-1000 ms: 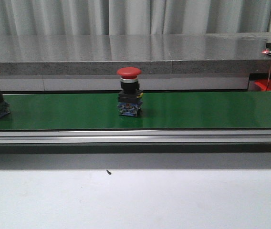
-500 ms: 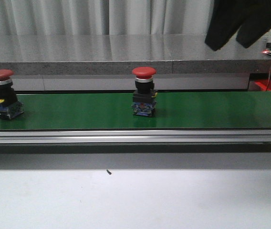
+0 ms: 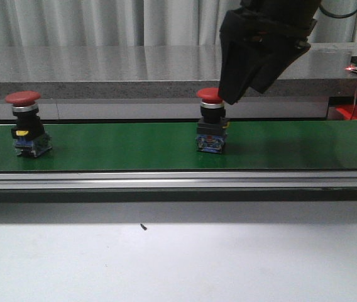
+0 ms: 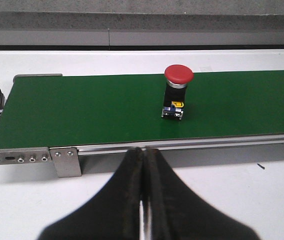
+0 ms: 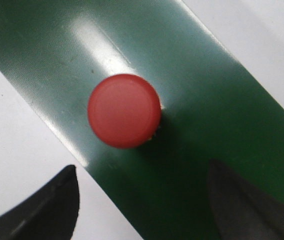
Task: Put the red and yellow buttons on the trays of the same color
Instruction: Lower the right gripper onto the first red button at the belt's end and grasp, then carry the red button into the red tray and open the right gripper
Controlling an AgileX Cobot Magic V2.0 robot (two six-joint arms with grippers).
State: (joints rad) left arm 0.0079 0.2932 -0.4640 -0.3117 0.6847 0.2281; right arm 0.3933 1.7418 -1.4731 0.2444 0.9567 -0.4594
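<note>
- My right gripper (image 3: 241,97) hangs open just above the middle red button (image 3: 211,129) on the belt (image 3: 122,148).
- My left gripper (image 4: 143,165) is closed, empty.
- Second button (image 3: 27,124) stands farther left.

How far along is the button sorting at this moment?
Nothing looks sorted yet. Two red buttons stand on the green belt: the middle red button and the left red button. The right end effector is open just above the middle one; the left end effector is shut, away from the belt. Part of a red tray is visible behind the belt at the right.
</note>
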